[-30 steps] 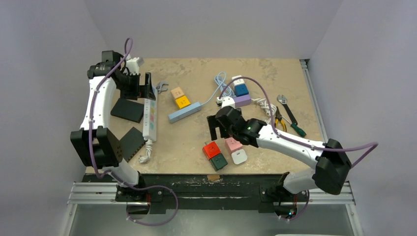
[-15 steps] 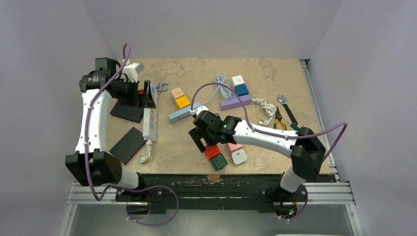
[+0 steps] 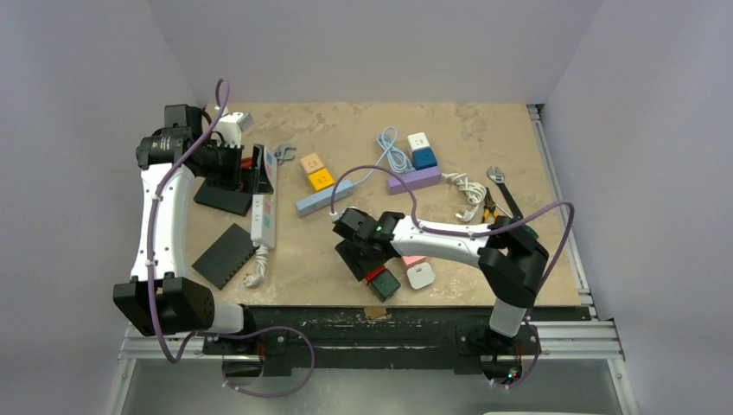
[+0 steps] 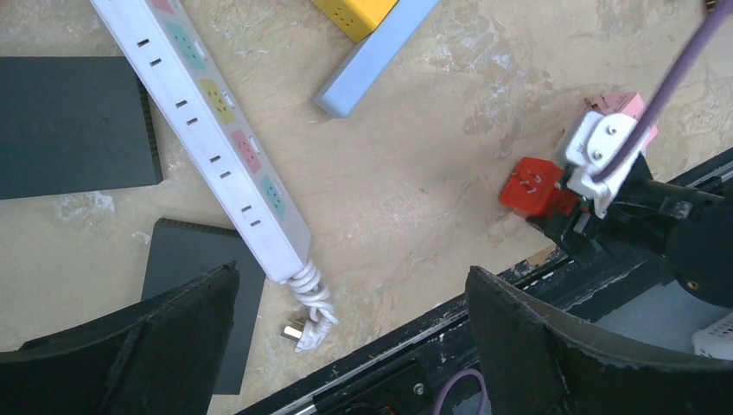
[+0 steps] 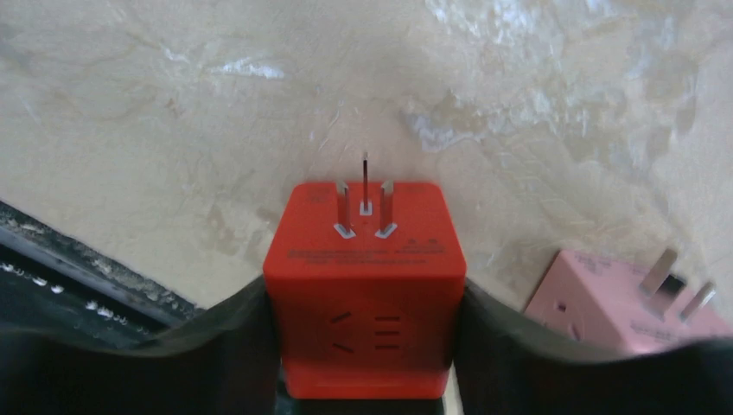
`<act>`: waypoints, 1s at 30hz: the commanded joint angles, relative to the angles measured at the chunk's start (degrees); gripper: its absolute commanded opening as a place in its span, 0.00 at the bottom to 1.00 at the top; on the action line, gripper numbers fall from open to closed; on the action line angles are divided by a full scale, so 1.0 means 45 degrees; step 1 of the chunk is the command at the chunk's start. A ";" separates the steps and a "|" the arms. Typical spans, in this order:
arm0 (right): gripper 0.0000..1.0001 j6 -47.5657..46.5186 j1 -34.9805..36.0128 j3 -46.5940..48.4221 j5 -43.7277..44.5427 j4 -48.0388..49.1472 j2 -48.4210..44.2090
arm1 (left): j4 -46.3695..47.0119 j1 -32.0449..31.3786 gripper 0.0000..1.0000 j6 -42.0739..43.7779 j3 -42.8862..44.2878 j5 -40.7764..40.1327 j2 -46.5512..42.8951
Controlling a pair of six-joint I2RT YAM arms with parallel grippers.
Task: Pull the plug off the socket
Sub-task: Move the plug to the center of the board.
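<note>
As far as the views show: no pull-off looks done yet, so the separating is judged still to come.
Plug: red cube (image 5: pixel 364 233), lower centre of the overhead view near the bench's (image 3: pixel 302 251) front edge, prongs bare. A dark green cube (image 3: pixel 385 284) sits just beside it; whether they are mated I cannot tell.
Right gripper (image 5: pixel 364 303): jaws clenched on the red cube's sides.
Left gripper (image 4: pixel 353 277): jaws released and empty, over the white power strip (image 4: pixel 207 130) at upper left.

Flat black box (image 3: pixel 226 253), silver wrench (image 3: pixel 495 176), pliers (image 3: pixel 489 206)
</note>
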 commanded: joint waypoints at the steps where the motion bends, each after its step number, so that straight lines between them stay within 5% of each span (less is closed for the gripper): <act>1: 0.31 0.1360 0.0026 0.0511 -0.0363 -0.0026 0.0618 | 0.0314 0.0048 1.00 0.0294 -0.0302 0.0056 -0.0514; 3: 0.00 0.1917 0.0004 0.0915 0.0240 -0.0252 0.0918 | 0.0358 0.0051 1.00 0.0355 -0.0408 0.0041 -0.0566; 12: 0.00 0.6774 -0.1215 0.3673 0.4025 -0.2172 0.2455 | 0.0538 0.0038 1.00 0.0395 -0.0702 0.0022 -0.0768; 17: 0.47 0.9295 -0.2608 0.3959 0.2974 -0.2058 0.2770 | 0.0553 -0.0051 1.00 0.0449 -0.0947 -0.0077 -0.0896; 23: 0.85 1.0903 -0.2859 0.3764 0.1648 -0.0825 0.1963 | 0.0604 -0.0113 1.00 0.0564 -0.1362 -0.0096 -0.1088; 30: 0.96 1.0851 -0.3166 0.3615 0.0289 -0.0851 0.1593 | 0.0996 -0.0912 1.00 0.0103 -0.2151 -0.0132 -0.1478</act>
